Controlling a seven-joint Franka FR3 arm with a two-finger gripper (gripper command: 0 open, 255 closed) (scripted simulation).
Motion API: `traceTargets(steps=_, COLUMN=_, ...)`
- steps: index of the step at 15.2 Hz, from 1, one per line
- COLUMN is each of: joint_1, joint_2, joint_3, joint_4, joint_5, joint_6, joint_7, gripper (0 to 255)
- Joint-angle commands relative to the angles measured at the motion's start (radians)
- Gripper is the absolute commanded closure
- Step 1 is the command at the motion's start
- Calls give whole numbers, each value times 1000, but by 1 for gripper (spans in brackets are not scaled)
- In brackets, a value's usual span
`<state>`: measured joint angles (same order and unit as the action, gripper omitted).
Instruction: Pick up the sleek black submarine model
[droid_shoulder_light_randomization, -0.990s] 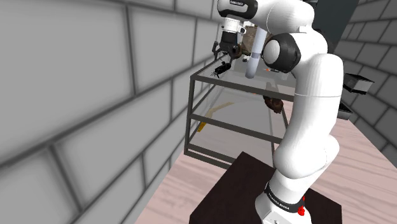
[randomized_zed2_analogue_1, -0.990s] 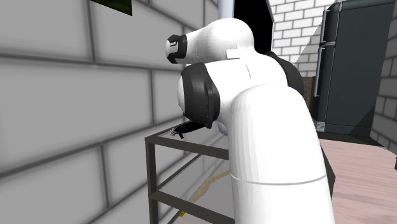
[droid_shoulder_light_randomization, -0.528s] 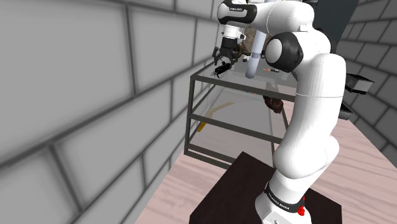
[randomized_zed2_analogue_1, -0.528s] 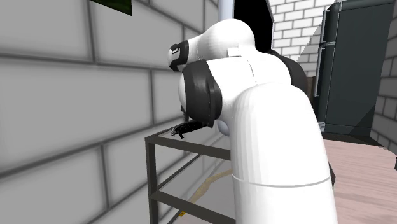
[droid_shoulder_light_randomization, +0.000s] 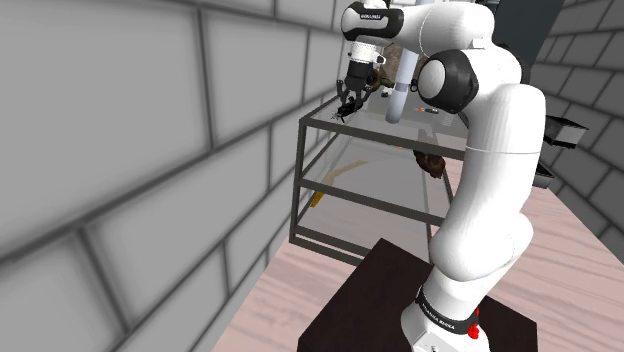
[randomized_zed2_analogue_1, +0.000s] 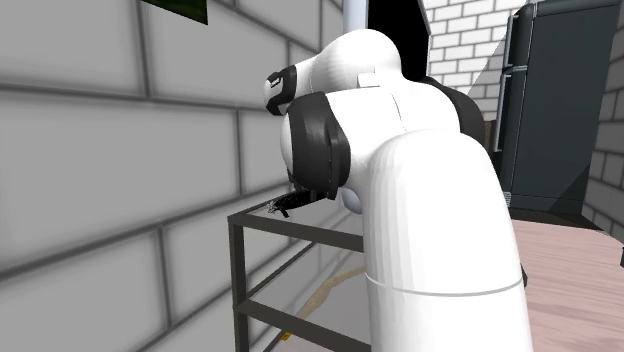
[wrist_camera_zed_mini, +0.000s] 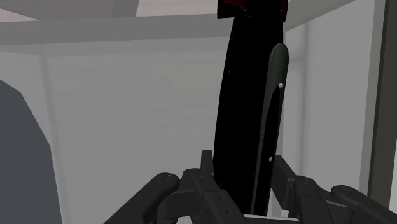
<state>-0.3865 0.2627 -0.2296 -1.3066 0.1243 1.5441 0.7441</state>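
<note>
The white arm (droid_shoulder_light_randomization: 495, 150) reaches from its dark stand (droid_shoulder_light_randomization: 375, 290) up to the far top corner of a metal-framed glass shelf unit (droid_shoulder_light_randomization: 300, 180) that stands against a grey brick wall (droid_shoulder_light_randomization: 120, 170). The gripper (droid_shoulder_light_randomization: 348, 102) points down at that corner. Its 2 fingers (wrist_camera_zed_mini: 205, 175) are closed against the sides of the black submarine model (droid_shoulder_light_randomization: 342, 116), gripping it. In the wrist view the submarine model (wrist_camera_zed_mini: 245, 114) is a long, glossy black hull running straight away from the gripper (wrist_camera_zed_mini: 242, 168), with a narrow grey fin along 1 side and a dark red part at its far end. In the second exterior view 1 tip of the model (randomized_zed2_analogue_1: 284, 206) pokes out from behind the arm's dark joint, right at the shelf unit's (randomized_zed2_analogue_1: 240, 260) top rail beside the wall; whether it rests on the top or is just clear of it I cannot tell. Also on the top level, a white cylinder (droid_shoulder_light_randomization: 399, 95) stands upright near the gripper. A brown object (droid_shoulder_light_randomization: 430, 163) sits at the unit's edge nearest the arm, and a yellow object (droid_shoulder_light_randomization: 314, 199) lies on the lower level. A tall dark cabinet (randomized_zed2_analogue_1: 555, 100) stands well apart at the second exterior view's right.
</note>
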Motion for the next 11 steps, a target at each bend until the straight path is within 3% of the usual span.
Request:
traceTargets(steps=1, joint_1=0, joint_2=1, joint_3=0, joint_4=0, joint_5=0, joint_6=0, joint_7=0, gripper=255)
traceTargets(steps=4, joint_1=0, joint_2=-2, joint_3=0, joint_4=-5, joint_5=-1, joint_6=3, joint_7=0, gripper=255)
traceTargets(steps=11, joint_1=-13, joint_2=43, joint_3=-2, joint_4=156, joint_5=11, joint_6=-115, joint_7=4, gripper=255)
